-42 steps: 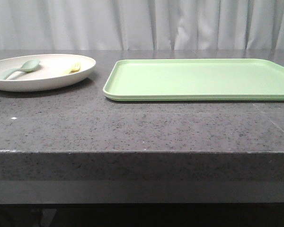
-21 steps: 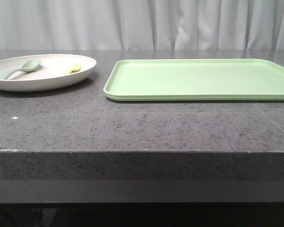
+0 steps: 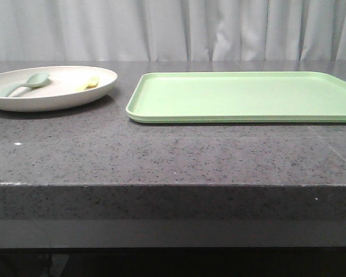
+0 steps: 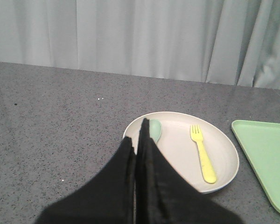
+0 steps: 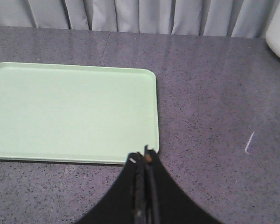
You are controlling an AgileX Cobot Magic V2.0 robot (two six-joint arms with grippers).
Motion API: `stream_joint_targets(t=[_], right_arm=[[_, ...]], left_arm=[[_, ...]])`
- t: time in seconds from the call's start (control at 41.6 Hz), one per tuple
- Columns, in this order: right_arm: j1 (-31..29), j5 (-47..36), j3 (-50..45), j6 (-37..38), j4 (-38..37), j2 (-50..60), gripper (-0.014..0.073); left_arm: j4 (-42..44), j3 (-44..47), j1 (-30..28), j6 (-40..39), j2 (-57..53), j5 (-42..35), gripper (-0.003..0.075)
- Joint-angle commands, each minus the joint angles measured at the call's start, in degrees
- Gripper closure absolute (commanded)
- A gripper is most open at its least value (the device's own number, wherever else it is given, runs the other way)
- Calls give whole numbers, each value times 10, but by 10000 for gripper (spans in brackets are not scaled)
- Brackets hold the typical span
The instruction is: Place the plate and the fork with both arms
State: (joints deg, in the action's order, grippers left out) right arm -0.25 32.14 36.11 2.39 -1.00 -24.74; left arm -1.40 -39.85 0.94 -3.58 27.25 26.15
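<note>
1. Black fingers of the left tool [image 4: 139,140] are pressed together, closed on nothing, raised above the worktop; seen from the left wrist, their tips reach across the left part of the plate, up near its far rim.
2. Right tool [image 5: 143,156], also black, is closed on nothing; its tips sit over the near edge of the tray, close to one rounded corner.
3. Neither tool shows in the front view.
4. Large round cream matte plate with a raised rim [image 3: 57,98] [image 4: 224,158] rests flat on the dark speckled grey stone worktop [image 3: 173,156] [image 4: 56,116] [image 5: 210,93], at the robot's left.
5. Small pale-yellow plastic fork [image 4: 201,156] [image 3: 90,82] lies flat inside the plate on the side nearer the tray, tines pointing away from the left wrist camera.
6. Muted teal-green spoon [image 3: 23,83] [image 4: 155,129] lies in the same plate, on the side away from the tray, apart from the fork; the left fingers hide most of it in the wrist view.
7. Flat rectangular light-green tray with a low rim [image 3: 242,95] [image 5: 70,112] [image 4: 266,158] lies just beside the plate, to its right, not touching it.
8. Pale pleated curtain [image 3: 173,29] hangs behind the worktop.
</note>
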Motion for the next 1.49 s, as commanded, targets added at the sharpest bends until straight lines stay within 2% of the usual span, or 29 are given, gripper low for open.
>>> stream_joint_targets(t=[0.0, 0.072, 0.144, 0.192, 0.265, 0.289, 0.337, 0.385, 0.433, 0.697, 1.251, 1.323, 1.467], right_arm=[[-2, -40, 20, -2, -6, -8, 661], [-2, -40, 20, -2, -6, -8, 657], [-2, -36, 20, -1, -6, -8, 592], [-2, -33, 20, -1, -6, -8, 491], [-2, -31, 20, -2, -7, -8, 309], [-2, -31, 20, -2, -7, -8, 223], [-2, -30, 20, -2, -7, -8, 139], [-2, -30, 20, -2, -7, -8, 72], [-2, -30, 20, -2, -7, -8, 39], [-2, -30, 20, -2, -7, -8, 34], [-2, -30, 20, -2, -7, -8, 34], [-2, -29, 20, -2, -7, -8, 34], [-2, -29, 20, -2, -7, -8, 34]], left_arm=[[2, -19, 4, -4, 7, -43, 739], [-1, -19, 4, -4, 7, -40, 737], [1, -19, 4, -4, 7, -40, 694], [14, -19, 4, -4, 7, -40, 608], [39, -19, 4, -4, 7, -40, 405], [48, -19, 4, -4, 7, -40, 346], [49, -19, 4, -4, 7, -40, 209], [48, -19, 4, -4, 7, -40, 127], [46, -19, 4, -4, 7, -40, 92], [46, -19, 4, -4, 7, -40, 130], [42, 16, 4, -4, 16, -61, 267], [42, 6, 4, -4, 24, -50, 271], [55, -46, 4, -4, 75, 19, 271]])
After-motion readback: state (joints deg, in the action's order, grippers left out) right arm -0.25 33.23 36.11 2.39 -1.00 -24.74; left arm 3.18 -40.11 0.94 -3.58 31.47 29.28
